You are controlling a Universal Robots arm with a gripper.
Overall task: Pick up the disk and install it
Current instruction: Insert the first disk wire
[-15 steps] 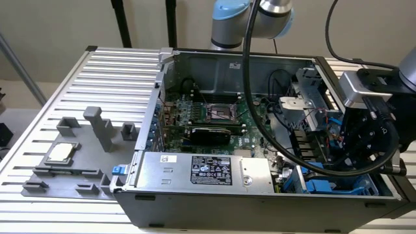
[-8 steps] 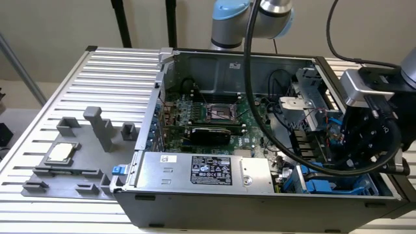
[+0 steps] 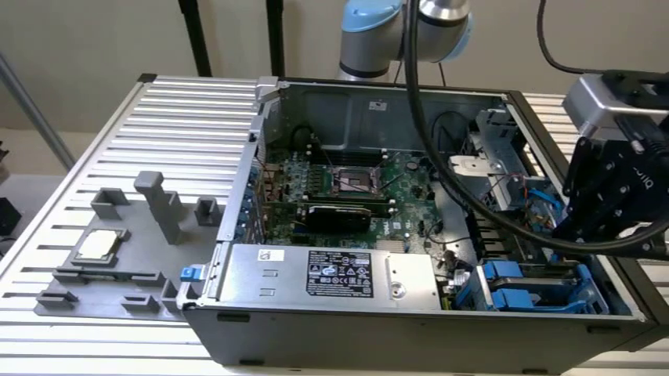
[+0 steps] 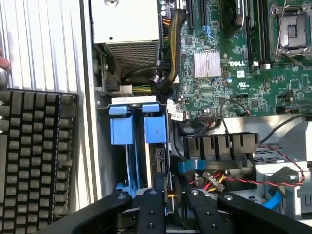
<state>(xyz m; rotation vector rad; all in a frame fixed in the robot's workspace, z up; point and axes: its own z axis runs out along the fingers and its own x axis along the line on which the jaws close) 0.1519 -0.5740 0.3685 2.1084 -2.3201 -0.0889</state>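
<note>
Two blue-framed carriers stand on edge, side by side, in the drive bay [image 3: 585,301] at the front corner of the open computer case [image 3: 418,329], on the exterior view's right. The disk [image 4: 156,129] is the one nearer the motherboard [image 3: 504,270], and I see only its blue end tab and thin edge. My black gripper [image 3: 604,231] hangs just above the bay. In the wrist view its fingers [image 4: 151,204] stand a little apart, in line with the disk's edge, and the gripper [image 4: 173,195] is open with nothing clamped.
The silver power supply [image 3: 334,274] lies beside the bay and the green motherboard [image 4: 234,73] behind it, with cable bundles [image 4: 161,78] between them. A black keyboard [image 4: 34,161] lies outside the case wall. On the exterior view's left, a grey fixture [image 3: 115,266] holds a small silver chip [image 3: 97,244].
</note>
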